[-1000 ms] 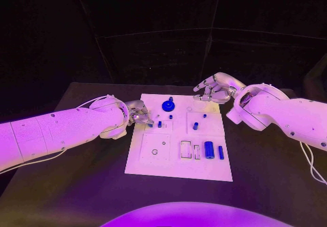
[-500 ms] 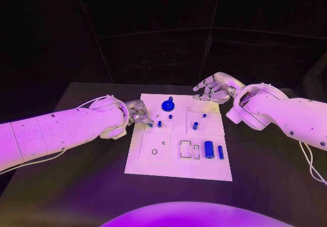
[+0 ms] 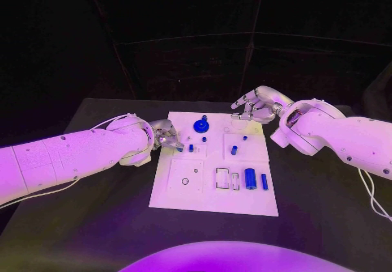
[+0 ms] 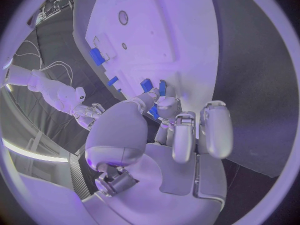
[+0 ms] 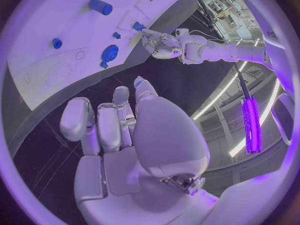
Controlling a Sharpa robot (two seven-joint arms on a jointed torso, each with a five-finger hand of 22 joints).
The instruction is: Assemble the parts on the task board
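Pinching a small blue part (image 3: 179, 148) at the task board's (image 3: 214, 201) left edge, the left hand (image 3: 166, 136); right hand (image 3: 255, 106) hovers spread beyond its far edge.

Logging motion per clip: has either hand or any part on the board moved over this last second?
Nothing visibly changed. The left hand stays at the task board's left edge, fingers on a small blue part there. The right hand still hovers over the board's far right corner, holding nothing. The blue parts on the board lie as before.
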